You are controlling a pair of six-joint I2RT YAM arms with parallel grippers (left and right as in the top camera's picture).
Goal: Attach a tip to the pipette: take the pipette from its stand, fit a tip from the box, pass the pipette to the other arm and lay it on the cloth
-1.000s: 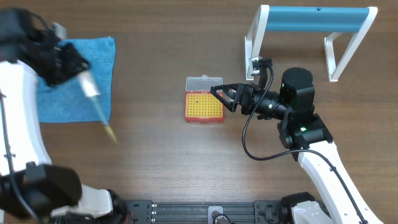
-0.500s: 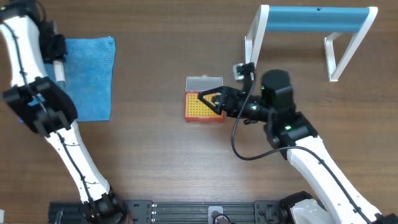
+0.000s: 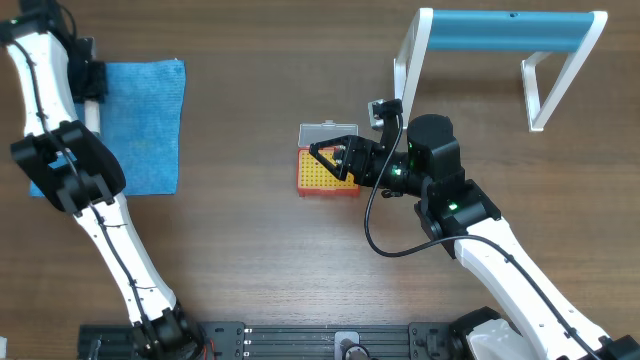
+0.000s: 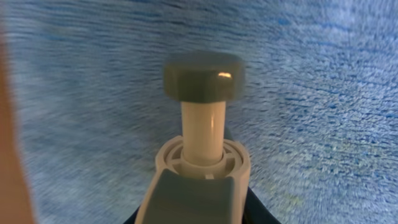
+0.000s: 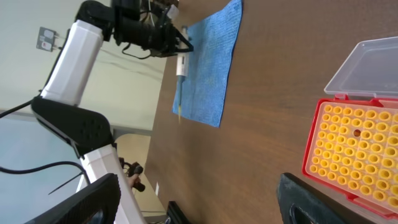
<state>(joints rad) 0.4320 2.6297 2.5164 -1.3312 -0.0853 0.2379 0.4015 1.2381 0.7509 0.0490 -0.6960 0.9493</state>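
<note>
My left gripper (image 3: 88, 85) is at the far left of the table, shut on the pipette (image 3: 93, 112) over the left part of the blue cloth (image 3: 140, 110). The left wrist view looks along the pipette's grey plunger button (image 4: 203, 76) to the cloth (image 4: 323, 93) close behind. From the right wrist view the pipette (image 5: 181, 62) carries a yellow tip (image 5: 178, 112); I cannot tell whether it touches the cloth. My right gripper (image 3: 330, 160) hangs open over the red tip box (image 3: 328, 172), whose yellow tips (image 5: 351, 155) lie at the right of its wrist view.
The tip box's clear lid (image 3: 328, 134) lies open behind it. The white and blue pipette stand (image 3: 505, 30) is at the back right. Bare brown table lies between the cloth and the box.
The left arm swung the pipette from a slant over the cloth's right edge to the cloth's left side. The right gripper slid left over the tip box.
</note>
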